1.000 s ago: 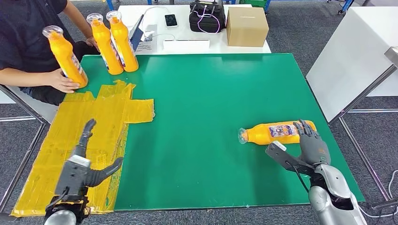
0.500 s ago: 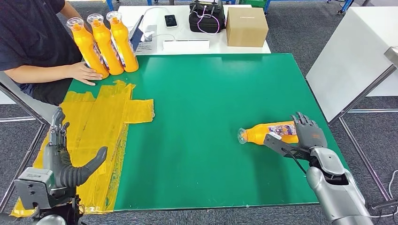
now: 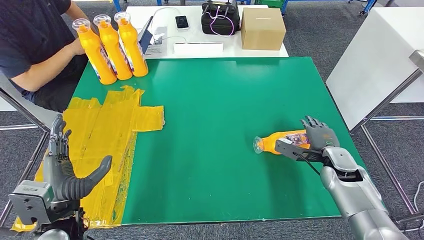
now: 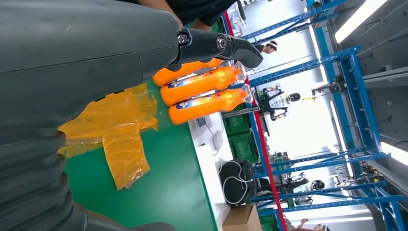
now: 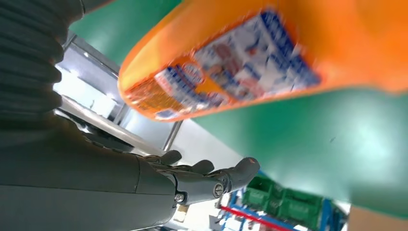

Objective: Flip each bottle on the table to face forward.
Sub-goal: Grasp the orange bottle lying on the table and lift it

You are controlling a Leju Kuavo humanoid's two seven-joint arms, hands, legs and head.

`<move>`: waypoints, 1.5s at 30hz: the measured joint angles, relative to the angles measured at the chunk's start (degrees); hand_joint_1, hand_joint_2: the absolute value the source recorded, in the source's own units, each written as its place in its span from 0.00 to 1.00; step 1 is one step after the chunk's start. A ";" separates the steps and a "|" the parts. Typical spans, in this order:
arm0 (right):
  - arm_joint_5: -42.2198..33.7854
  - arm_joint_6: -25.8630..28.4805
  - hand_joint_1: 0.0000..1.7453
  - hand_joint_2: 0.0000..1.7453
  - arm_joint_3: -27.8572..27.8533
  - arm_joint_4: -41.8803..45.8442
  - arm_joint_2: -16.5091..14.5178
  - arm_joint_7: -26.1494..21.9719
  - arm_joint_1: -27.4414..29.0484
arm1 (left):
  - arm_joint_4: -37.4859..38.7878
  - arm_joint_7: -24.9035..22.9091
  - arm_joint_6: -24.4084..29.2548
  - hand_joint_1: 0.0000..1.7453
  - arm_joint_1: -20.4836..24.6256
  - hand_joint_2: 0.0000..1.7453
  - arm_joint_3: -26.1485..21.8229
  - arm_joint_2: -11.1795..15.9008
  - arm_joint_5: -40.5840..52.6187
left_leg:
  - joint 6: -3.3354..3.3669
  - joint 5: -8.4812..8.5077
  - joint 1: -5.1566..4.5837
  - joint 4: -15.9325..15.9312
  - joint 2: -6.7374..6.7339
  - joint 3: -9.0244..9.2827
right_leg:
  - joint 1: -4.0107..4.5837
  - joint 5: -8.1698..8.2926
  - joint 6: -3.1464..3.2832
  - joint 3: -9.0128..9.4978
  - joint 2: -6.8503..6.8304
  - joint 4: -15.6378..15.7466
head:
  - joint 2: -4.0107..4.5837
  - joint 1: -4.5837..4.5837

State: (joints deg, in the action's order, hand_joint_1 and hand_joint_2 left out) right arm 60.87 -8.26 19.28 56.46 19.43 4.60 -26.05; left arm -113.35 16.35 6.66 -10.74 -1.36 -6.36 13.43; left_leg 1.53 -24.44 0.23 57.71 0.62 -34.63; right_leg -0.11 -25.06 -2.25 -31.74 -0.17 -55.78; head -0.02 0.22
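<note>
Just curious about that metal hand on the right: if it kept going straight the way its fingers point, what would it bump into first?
Most likely the lying orange bottle. The right hand is open right at its base end, though depth is hard to judge.

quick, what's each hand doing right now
Left hand: open, holding nothing, beside the table's near-left edge.
Right hand: fingers apart around the lying bottle, not closed on it.

Blurred bottle (image 5: 269, 62) beside R hand (image 5: 192, 180)
</note>
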 joint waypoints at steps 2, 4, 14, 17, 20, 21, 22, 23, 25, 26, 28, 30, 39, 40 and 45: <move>0.27 -0.39 0.00 1.00 1.08 -1.51 0.21 -0.51 -0.78 | 0.00 0.11 0.08 0.00 0.02 1.00 -0.01 0.01 -0.25 | 0.00 0.00 0.00 0.00 0.01 0.00 | 0.00 0.00 0.00 0.00 -0.01 0.00 | 0.00 0.00; 0.63 -0.82 0.00 1.00 2.13 -2.99 0.45 -1.07 -1.52 | 0.00 0.25 0.21 0.00 0.04 1.00 -0.01 0.02 -0.40 | 0.00 0.00 0.00 0.01 0.01 -0.01 | 0.00 0.00 0.00 0.00 -0.01 0.00 | 0.00 0.01; 0.03 -3.55 0.00 1.00 7.34 -11.11 2.71 -4.18 -5.35 | 0.14 0.87 0.58 0.00 0.62 1.00 0.03 0.13 -1.52 | 0.00 0.00 0.00 0.01 0.03 0.02 | 0.00 0.00 0.00 0.00 -0.02 0.01 | 0.00 0.00; 0.01 -3.58 0.00 1.00 7.88 -12.01 2.85 -4.18 -5.92 | 0.20 0.87 0.58 0.00 0.75 1.00 0.04 0.15 -1.52 | 0.00 0.00 0.00 0.01 0.03 0.04 | 0.00 0.00 0.00 0.03 -0.02 0.01 | 0.00 0.01; -0.02 -3.84 0.25 1.00 8.32 -12.57 2.96 -4.24 -6.30 | 0.20 0.88 0.58 0.00 0.80 1.00 0.05 0.16 -1.57 | 0.00 0.00 0.00 0.01 0.03 0.06 | 0.00 0.00 0.00 0.04 -0.02 0.01 | 0.00 0.01; -0.01 -4.31 0.50 1.00 8.48 -12.81 3.02 -4.39 -6.44 | 0.20 0.92 0.57 0.00 0.83 1.00 0.07 0.17 -1.73 | 0.00 0.00 0.00 0.02 0.03 0.07 | 0.00 0.00 0.00 0.05 -0.02 0.01 | 0.00 0.00; 0.04 -4.99 0.75 1.00 8.70 -13.13 3.11 -4.64 -6.63 | 0.23 0.99 0.56 0.00 0.89 1.00 0.14 0.19 -2.01 | 0.00 0.00 0.00 0.02 0.03 0.08 | -0.01 0.00 0.00 0.05 -0.02 0.01 | 0.00 0.01; 0.16 -5.81 1.00 1.00 9.05 -13.57 3.25 -4.88 -6.88 | 0.30 1.04 0.54 0.00 1.05 1.00 0.27 0.22 -2.36 | 0.00 0.00 0.00 0.02 0.03 0.09 | -0.01 0.00 0.00 0.05 -0.02 0.01 | 0.00 0.01; 0.40 -7.07 1.00 1.00 9.88 -14.69 3.69 -5.15 -7.38 | 0.51 0.83 0.48 0.00 1.64 1.00 0.71 0.28 -3.05 | 0.00 0.00 0.00 0.02 0.06 0.14 | -0.01 0.00 0.00 0.10 -0.03 0.02 | 0.00 0.01; 0.34 -7.39 1.00 1.00 10.26 -15.32 3.95 -5.10 -7.59 | 0.62 0.56 0.45 0.00 2.01 1.00 0.98 0.32 -3.27 | 0.01 0.00 0.00 0.03 0.07 0.18 | -0.02 0.00 0.00 0.14 -0.04 0.03 | 0.00 0.00; -0.34 -7.56 1.00 1.00 10.64 -16.53 4.60 -4.95 -7.83 | 0.81 0.02 0.49 0.00 2.64 1.00 1.42 0.44 -3.65 | 0.01 -0.01 -0.01 0.03 0.10 0.29 | -0.03 0.00 -0.01 0.23 -0.05 0.04 | 0.00 0.00; -1.26 -7.55 1.00 1.00 10.73 -17.56 5.41 -4.86 -7.82 | 0.99 -0.16 0.57 0.00 3.07 1.00 1.81 0.63 -4.23 | 0.01 -0.01 -0.01 0.03 0.11 0.36 | -0.04 -0.01 -0.01 0.31 -0.05 0.05 | 0.00 0.00; -4.77 -8.46 1.00 1.00 10.11 -18.11 8.34 -4.10 -5.53 | 1.59 -0.18 1.16 0.00 4.19 1.00 3.23 1.49 -5.63 | 0.01 -0.11 -0.01 0.02 0.21 0.80 | -0.03 -0.07 -0.02 0.19 -0.08 0.12 | 0.00 -0.01; -4.98 -8.50 1.00 1.00 9.98 -18.03 8.38 -3.92 -5.28 | 1.62 -0.19 1.20 0.00 4.31 1.00 3.40 1.55 -5.66 | 0.01 -0.11 -0.01 0.02 0.21 0.83 | -0.03 -0.07 -0.02 0.22 -0.08 0.12 | 0.00 -0.02; -7.54 -8.68 1.00 1.00 9.28 -17.53 8.20 -3.70 -4.21 | 1.93 -0.46 1.47 0.00 5.09 1.00 4.21 1.82 -6.09 | 0.01 -0.11 0.00 0.02 0.24 1.02 | -0.02 -0.07 -0.02 0.48 -0.09 0.13 | 0.00 -0.02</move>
State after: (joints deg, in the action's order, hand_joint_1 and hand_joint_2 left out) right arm 53.33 -16.94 28.56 38.93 27.62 0.90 -30.26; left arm -111.42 15.89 8.12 -5.65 2.85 -4.54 7.34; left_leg 1.54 -24.55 0.23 57.73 0.86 -33.61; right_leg -0.12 -25.13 -2.27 -31.26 -0.26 -55.65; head -0.02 0.20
